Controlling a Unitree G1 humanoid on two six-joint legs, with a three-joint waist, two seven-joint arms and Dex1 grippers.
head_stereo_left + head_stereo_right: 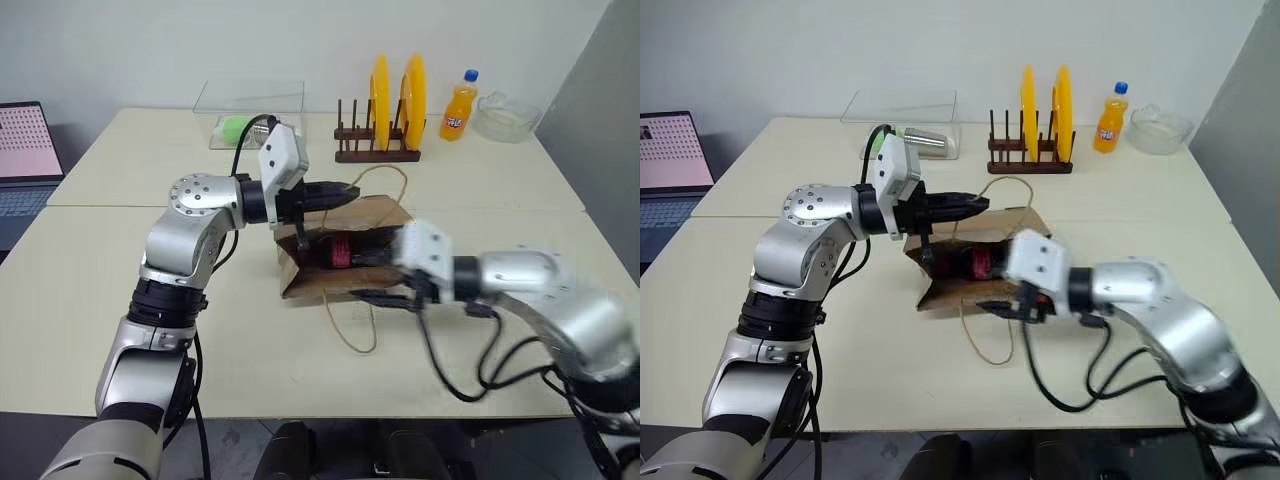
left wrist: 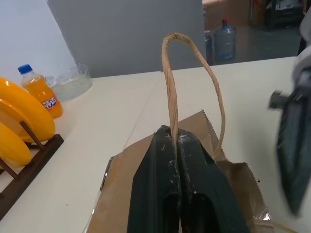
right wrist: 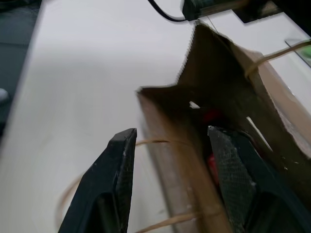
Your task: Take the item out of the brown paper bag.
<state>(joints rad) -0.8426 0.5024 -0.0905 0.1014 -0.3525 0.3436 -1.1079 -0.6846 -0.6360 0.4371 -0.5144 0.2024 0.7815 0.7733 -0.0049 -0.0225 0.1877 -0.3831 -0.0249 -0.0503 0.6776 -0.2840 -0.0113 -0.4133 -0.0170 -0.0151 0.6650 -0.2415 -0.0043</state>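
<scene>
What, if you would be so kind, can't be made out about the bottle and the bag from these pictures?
- Cola bottle: in the eye views the brown paper bag hides all but the red label and some of the dark body; the cap can't be seen.
- Right pincer: in the right wrist view its open fingers straddle the bag's wall; contact with the bottle can't be told.
- Bag's far end: hidden behind the left pincer.

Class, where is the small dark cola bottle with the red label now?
The small dark cola bottle lies inside the open brown paper bag at mid-table, between the two grippers.

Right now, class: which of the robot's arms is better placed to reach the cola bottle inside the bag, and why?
Probably the right. Its open pincer faces the brown paper bag's mouth, where the cola bottle shows. The left pincer is shut on a cord handle, holding the bag open.
</scene>
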